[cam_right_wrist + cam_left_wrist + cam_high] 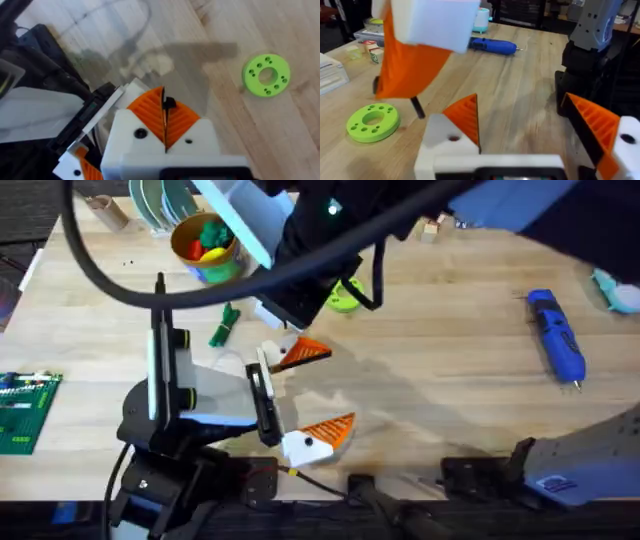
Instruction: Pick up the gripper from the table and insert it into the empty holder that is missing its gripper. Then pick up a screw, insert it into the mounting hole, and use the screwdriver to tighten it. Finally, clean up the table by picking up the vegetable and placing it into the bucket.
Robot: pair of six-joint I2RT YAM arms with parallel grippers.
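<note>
My left gripper (320, 390) rests low over the table, open, with an orange wedge on each white finger block. In the left wrist view the gripper wedge (465, 117) sits in the holder (440, 145), whose mounting hole faces up. My right gripper (165, 107) reaches across from the far side and is shut on a small black screw (418, 107) just above that holder. The green vegetable (224, 325) lies beyond the left arm, near the bucket (205, 245). The blue screwdriver (555, 335) lies at the far right.
A green round disc (343, 297) with holes lies beside the right arm, also seen as the disc (266, 75). A green circuit board (25, 410) sits at the left edge. The right arm's dark body and cable hang over the table's middle.
</note>
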